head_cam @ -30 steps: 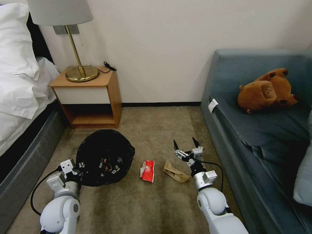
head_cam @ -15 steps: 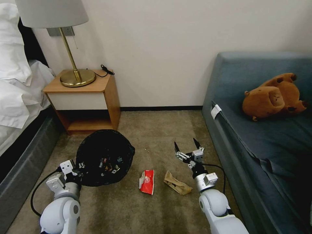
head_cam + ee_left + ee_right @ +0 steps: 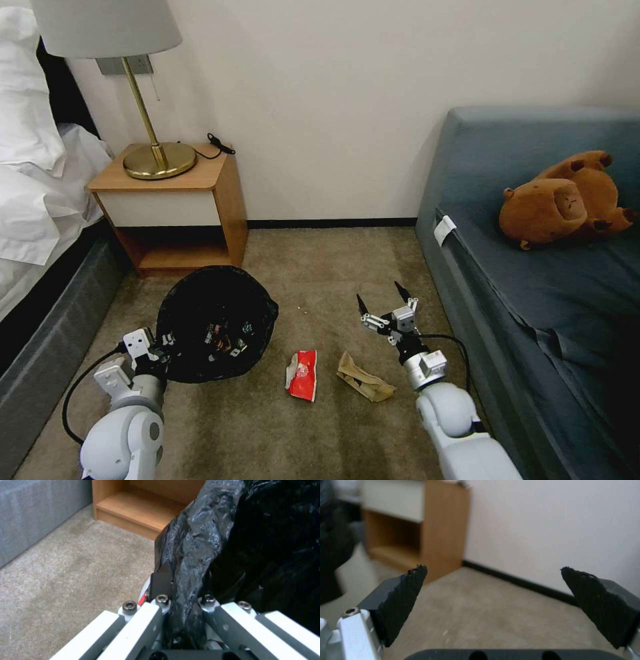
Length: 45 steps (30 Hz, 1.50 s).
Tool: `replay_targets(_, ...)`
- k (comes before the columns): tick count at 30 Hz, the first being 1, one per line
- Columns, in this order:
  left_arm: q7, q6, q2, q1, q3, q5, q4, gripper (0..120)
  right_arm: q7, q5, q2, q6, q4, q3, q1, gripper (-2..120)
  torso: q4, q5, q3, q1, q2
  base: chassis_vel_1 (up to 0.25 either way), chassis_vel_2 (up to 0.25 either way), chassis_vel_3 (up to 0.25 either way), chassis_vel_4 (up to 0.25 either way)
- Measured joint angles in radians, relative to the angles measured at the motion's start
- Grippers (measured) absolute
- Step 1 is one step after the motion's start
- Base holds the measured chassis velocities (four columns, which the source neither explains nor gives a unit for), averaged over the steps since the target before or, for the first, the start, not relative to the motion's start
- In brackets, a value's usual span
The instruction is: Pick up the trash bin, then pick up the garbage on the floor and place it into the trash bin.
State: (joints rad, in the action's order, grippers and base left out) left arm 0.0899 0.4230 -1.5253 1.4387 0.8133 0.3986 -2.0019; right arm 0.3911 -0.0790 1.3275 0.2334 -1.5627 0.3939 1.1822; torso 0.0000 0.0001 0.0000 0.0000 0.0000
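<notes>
The trash bin (image 3: 217, 313), lined with a crinkled black bag, is at the lower left of the head view with small bits of litter inside. My left gripper (image 3: 162, 343) is shut on its near rim; in the left wrist view the gripper (image 3: 182, 590) pinches the bag-covered rim of the trash bin (image 3: 266, 542). Two pieces of garbage lie on the carpet: a red-white wrapper (image 3: 302, 366) and a crumpled brown paper bag (image 3: 363, 378). My right gripper (image 3: 381, 298) hovers open just beyond the paper bag, empty, its black fingertips (image 3: 405, 600) wide apart.
A wooden nightstand (image 3: 173, 207) with a brass lamp (image 3: 157, 157) stands behind the bin, with a bed (image 3: 40, 220) to its left. A blue-grey sofa (image 3: 533, 280) with a brown plush toy (image 3: 563, 200) runs along the right. Bare carpet (image 3: 320, 267) lies between them.
The whole head view shifted a little at first, so the camera moved. My right arm has drifted slightly rightward, gripper still open. The left gripper keeps its hold on the bin.
</notes>
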Motion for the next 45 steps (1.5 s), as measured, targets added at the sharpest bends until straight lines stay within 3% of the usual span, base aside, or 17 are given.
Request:
replay_targets(7,-0.008,-0.006,0.0,0.003,0.003,-0.009,-0.001,1,0.148,0.025,-0.039,-0.051,0.052,-0.015,-0.06,100,0.0,0.0,0.0,0.0,0.0,0.0,0.0,0.0,0.0)
replay_targets(10,-0.008,-0.008,0.0,0.005,0.003,-0.016,-0.001,1,0.296,0.059,-0.057,-0.075,0.095,-0.013,-0.088,100,0.0,0.0,0.0,0.0,0.0,0.0,0.0,0.0,0.0)
replay_targets(13,-0.006,-0.008,-0.001,0.006,0.003,-0.02,-0.001,1,0.371,0.118,-0.065,-0.076,0.136,-0.012,-0.111,100,0.0,0.0,0.0,0.0,0.0,0.0,0.0,0.0,0.0)
replay_targets(29,0.037,-0.001,-0.011,0.0,0.001,-0.024,0.005,1,0.406,0.291,-0.066,-0.073,0.377,-0.096,-0.195,100,0.0001,-0.0001,0.0,0.0,0.0,0.0,0.0,0.0,0.0)
replay_targets(32,0.039,-0.001,-0.012,-0.003,0.001,-0.028,0.007,1,0.464,0.37,-0.054,-0.04,0.484,-0.073,-0.224,100,0.0,0.0,0.0,0.0,0.0,0.0,0.0,0.0,0.0)
replay_targets(45,0.039,-0.002,-0.023,-0.005,-0.006,-0.044,0.008,1,0.468,0.45,-0.035,0.013,0.658,0.006,-0.275,100,0.0,0.0,0.0,0.0,0.0,0.0,0.0,0.0,0.0)
